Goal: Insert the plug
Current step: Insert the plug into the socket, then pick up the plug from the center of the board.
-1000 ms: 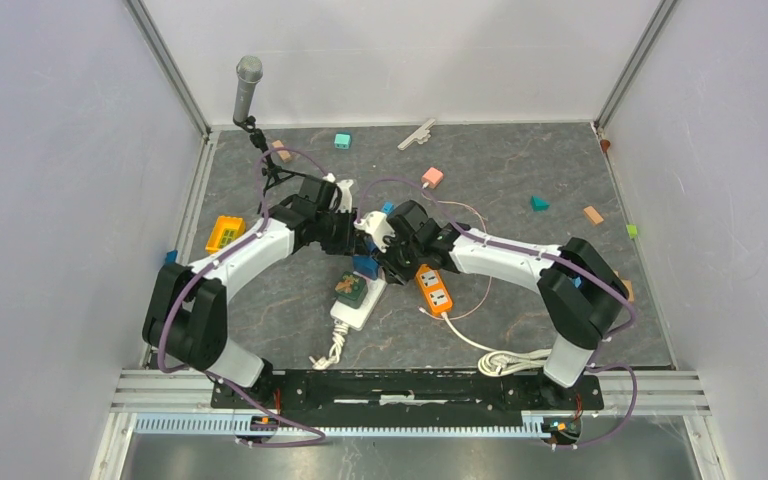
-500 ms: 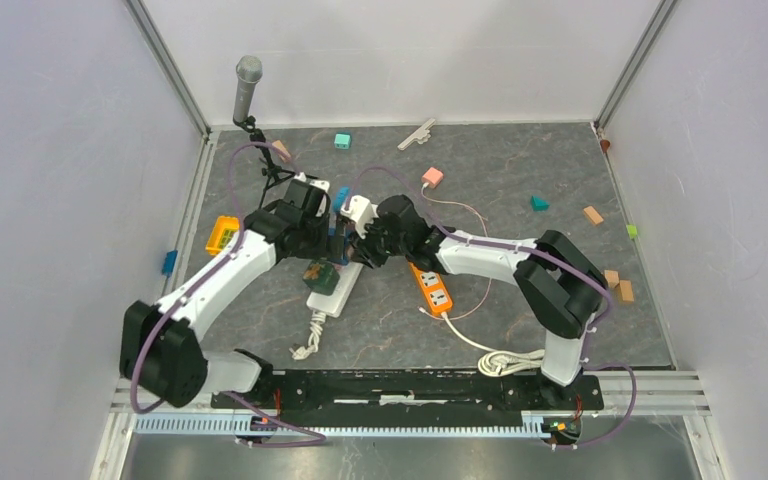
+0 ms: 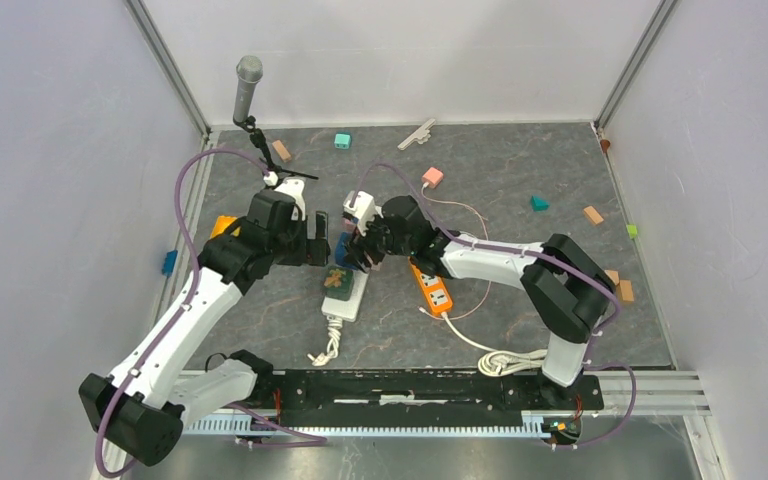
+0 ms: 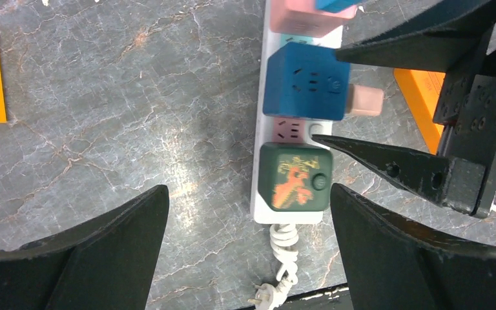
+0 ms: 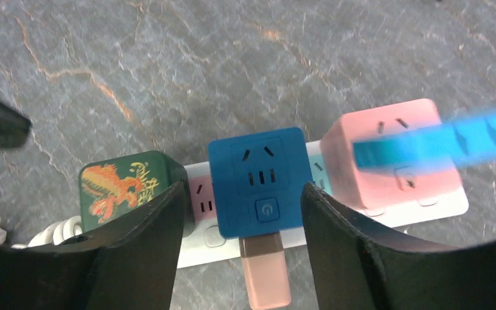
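We judge the seating step in hand: blue plug cube [image 5: 263,183] sits on pwr strip [image 4: 278,217] between R gripper [image 5: 243,187] jaws, part-open, no clear grip; L gripper [image 4: 248,190] jaws wide, empty, strip below; next needs a square downward press.

**Loose items on the table**

We see a microphone [image 3: 248,85] on a stand at the far left corner. A teal block [image 3: 342,141], a pink block [image 3: 433,178] and a tan block [image 3: 593,215] lie well apart on the grey stone-patterned table [image 3: 520,160]. A coiled white cable [image 3: 510,362] sits near the front.
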Controlling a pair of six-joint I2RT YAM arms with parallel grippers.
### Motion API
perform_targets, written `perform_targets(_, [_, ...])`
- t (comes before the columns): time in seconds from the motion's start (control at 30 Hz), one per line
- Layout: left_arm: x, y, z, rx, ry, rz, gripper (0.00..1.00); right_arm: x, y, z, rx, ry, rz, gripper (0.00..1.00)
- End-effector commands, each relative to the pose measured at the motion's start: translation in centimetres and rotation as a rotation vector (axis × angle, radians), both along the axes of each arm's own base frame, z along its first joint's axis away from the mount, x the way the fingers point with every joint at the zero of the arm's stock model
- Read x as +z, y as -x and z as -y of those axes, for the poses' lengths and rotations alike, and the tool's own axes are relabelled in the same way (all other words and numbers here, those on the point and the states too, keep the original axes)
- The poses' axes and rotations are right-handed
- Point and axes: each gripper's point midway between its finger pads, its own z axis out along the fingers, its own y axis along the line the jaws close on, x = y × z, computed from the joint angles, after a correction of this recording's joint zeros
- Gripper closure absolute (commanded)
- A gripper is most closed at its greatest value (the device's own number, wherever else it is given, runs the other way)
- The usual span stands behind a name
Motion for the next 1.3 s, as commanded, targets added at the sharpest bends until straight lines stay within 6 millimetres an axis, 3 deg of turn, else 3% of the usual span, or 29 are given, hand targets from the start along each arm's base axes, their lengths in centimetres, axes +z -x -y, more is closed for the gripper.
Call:
perform_targets(0.0, [0.4,0.1,-0.2,0.01,0.014,0.019,0.0,2.9,0.6,1.0,-0.02,-0.056,0.053,0.28])
perform_targets(0.2, [0.9,0.4,1.1,-0.032,0.077,0.021,0.0,3.6,1.5,2.6,-0.031,-0.059,0.048,0.19])
perform_targets(0.4, [1.5,0.5,4.0,-0.104,0.221,0.023,0.0,5.1,2.1,5.9,-0.092,-0.104,0.018,0.14])
perform_targets(0.7, [-0.1,0.3,8.4,-0.124,0.438,-0.091,0.0,2.4,1.4,14.9,-0.286,-0.097,-0.098,0.07])
perform_targets(0.83, [-0.1,0.4,10.4,-0.161,0.491,-0.089,0.0,1.4,-0.1,19.2,-0.437,-0.072,-0.124,0.03])
perform_targets(1.0, [0.2,-0.1,12.1,-0.199,0.482,-0.092,0.0,0.4,-2.7,22.6,-0.611,-0.032,-0.17,0.02])
perform_targets(1.1, [0.7,-0.6,12.5,-0.214,0.477,-0.08,0.0,0.1,-4.5,23.7,-0.681,-0.016,-0.199,0.02])
perform_targets(1.27, [1.7,-1.2,12.4,-0.232,0.446,-0.039,0.0,0.3,-8.5,23.8,-0.727,0.031,-0.193,0.02])
